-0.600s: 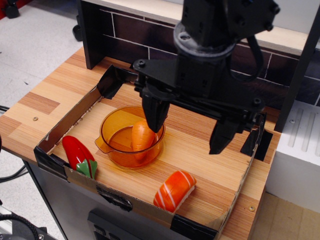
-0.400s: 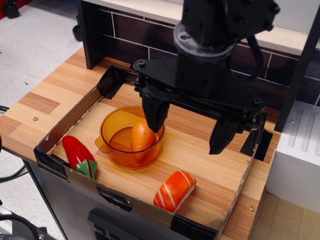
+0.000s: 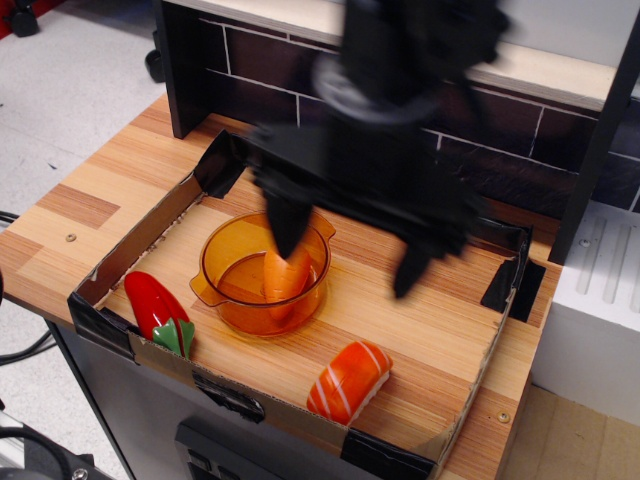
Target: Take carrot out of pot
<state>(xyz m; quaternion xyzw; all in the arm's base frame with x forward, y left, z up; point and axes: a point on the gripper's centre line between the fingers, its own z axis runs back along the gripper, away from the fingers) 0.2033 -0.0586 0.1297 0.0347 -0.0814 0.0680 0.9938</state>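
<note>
The carrot is a small plain-orange cone lying inside the pot, a round translucent amber pot in the middle of the tray. My black gripper hangs above it, blurred by motion. Its jaws stand wide open. The left finger is over the pot, just above the carrot. The right finger is well outside the pot to the right. The gripper holds nothing.
A cardboard tray with low taped walls holds everything on a wooden table. A glossy red pepper lies front left. A striped salmon sushi piece lies front right. A dark brick-pattern backsplash stands behind.
The gripper has shifted left and is now motion-blurred; its left finger is still at the carrot. The carrot and pot have not moved.
</note>
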